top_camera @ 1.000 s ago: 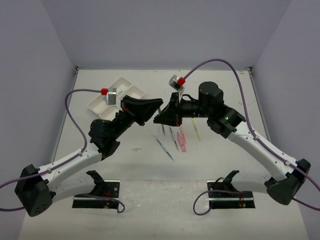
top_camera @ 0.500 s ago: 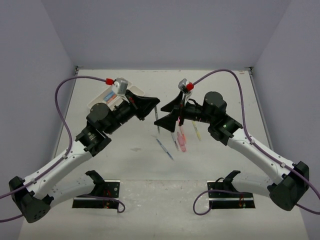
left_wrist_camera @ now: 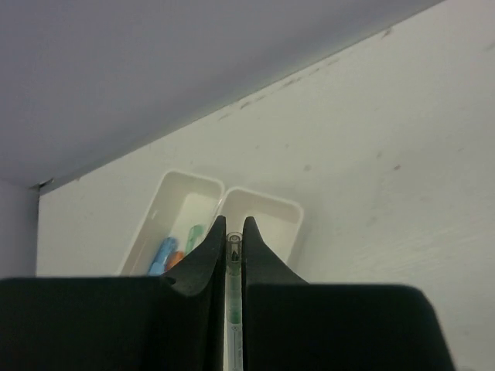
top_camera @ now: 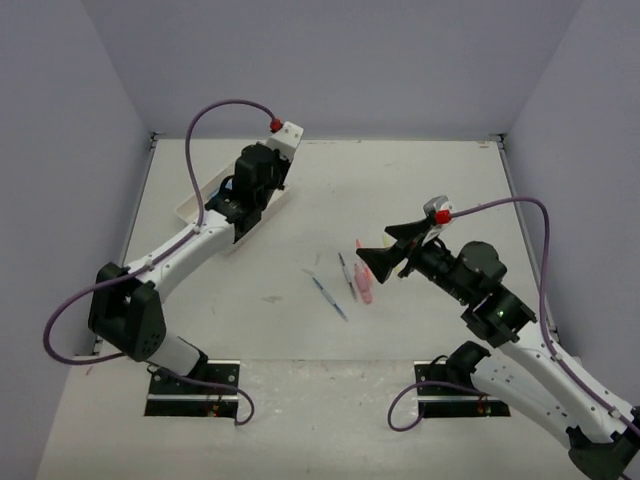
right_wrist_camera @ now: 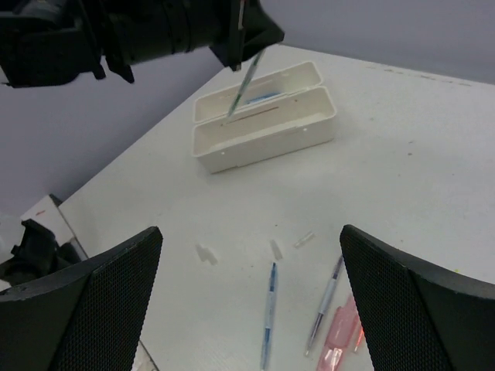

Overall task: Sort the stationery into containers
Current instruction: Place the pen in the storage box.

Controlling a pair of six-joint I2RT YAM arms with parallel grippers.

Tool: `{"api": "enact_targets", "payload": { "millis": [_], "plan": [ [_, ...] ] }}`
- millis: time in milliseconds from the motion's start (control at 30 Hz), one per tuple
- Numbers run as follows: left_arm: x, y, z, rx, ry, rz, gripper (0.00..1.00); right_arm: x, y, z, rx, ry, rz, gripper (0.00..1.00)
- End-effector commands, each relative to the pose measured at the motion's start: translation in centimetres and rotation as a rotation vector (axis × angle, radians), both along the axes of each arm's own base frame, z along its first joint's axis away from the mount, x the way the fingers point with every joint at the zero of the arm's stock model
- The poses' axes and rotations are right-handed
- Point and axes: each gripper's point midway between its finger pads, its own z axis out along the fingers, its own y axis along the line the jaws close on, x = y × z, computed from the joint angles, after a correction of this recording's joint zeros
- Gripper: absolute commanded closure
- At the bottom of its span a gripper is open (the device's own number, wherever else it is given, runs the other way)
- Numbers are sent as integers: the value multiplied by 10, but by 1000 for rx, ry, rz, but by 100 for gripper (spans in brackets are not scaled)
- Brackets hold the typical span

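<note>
At the far left of the table, the left gripper hangs over the two white trays with its jaws pressed tight on a thin pen. The pen points steeply down, tip first. From the left wrist view the marker tray already holds blue, orange and green stubs, and the second tray lies just beside it. The pen lines up close to the wall the two share, and I cannot tell which side its tip is over. The step in hand looks like the drop, so the pen likely belongs in the second tray, apart from the markers. To do it well, shift off the shared wall until the tip is plainly inside that tray. Then lower until the tip nearly touches the floor and lean the pen along the tray's long side before letting go, because a steep, high release could bounce it over the shallow rim. Toward the middle, two loose pens and the pink markers lie waiting on the table. On the right, the right gripper hovers near them with jaws spread wide, holding nothing, well apart from the trays.
</note>
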Motion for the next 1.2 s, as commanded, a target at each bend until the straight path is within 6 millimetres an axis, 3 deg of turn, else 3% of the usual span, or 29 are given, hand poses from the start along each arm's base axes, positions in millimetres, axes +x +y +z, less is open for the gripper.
{"api": "enact_targets", "payload": {
  "millis": [0,233,333,467,567,667,767,867,967,1033,1133,1167],
  "plan": [
    [44,39,-30,193,-72,29,100,14,-19,-20,-60,13,-120,1],
    [59,60,-107,268,33,24,100,19,-16,-32,-90,38,-120,1],
    [60,65,-118,246,54,52,99,25,-13,-40,-102,80,-129,1],
    [62,71,-119,224,58,93,52,37,-7,-62,-153,183,-146,1],
    [63,71,-101,175,37,121,37,42,-4,-81,-207,270,-162,1],
    [66,67,-67,97,9,141,31,49,-11,-117,-306,398,-231,14],
    [66,66,-27,15,-16,169,26,43,-7,-145,-340,480,-212,23],
    [55,64,6,-39,-49,170,25,40,-8,-153,-333,502,-215,29],
    [26,70,46,-179,-51,211,23,35,-12,-165,-360,536,-234,41],
    [-3,72,71,-318,-31,222,15,29,-12,-177,-413,567,-249,54],
    [-47,67,83,-519,21,193,5,22,-11,-194,-492,610,-277,59],
    [-70,68,101,-571,-10,153,2,18,-9,-198,-509,625,-281,59]
  ]
}}
